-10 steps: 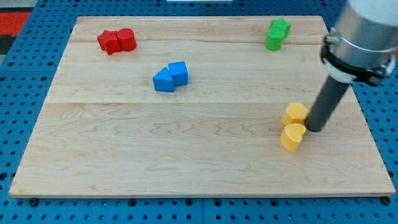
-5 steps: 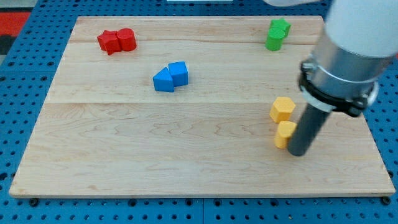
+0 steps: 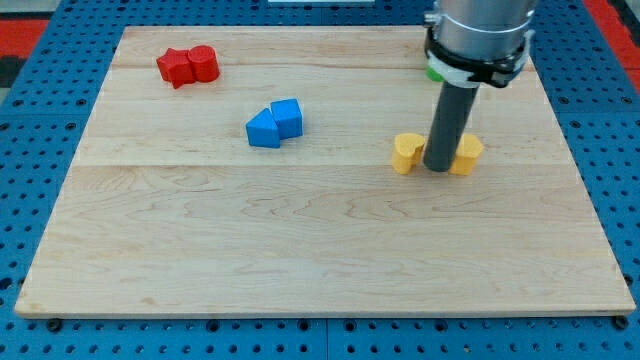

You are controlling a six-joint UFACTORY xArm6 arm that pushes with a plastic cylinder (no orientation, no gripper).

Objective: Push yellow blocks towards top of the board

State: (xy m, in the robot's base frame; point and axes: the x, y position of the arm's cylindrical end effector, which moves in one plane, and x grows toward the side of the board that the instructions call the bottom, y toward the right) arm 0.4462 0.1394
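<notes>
Camera view: tip [image 3: 437,168] was set between two yellow blocks [image 3: 406,152] [image 3: 466,154], right of board centre; no gripper fitted. Pushing judged midway; each block needs approaching from below.

Two yellow blocks lie side by side right of the board's centre: one [image 3: 406,152] leftward; the other [image 3: 465,154] rightward
</notes>
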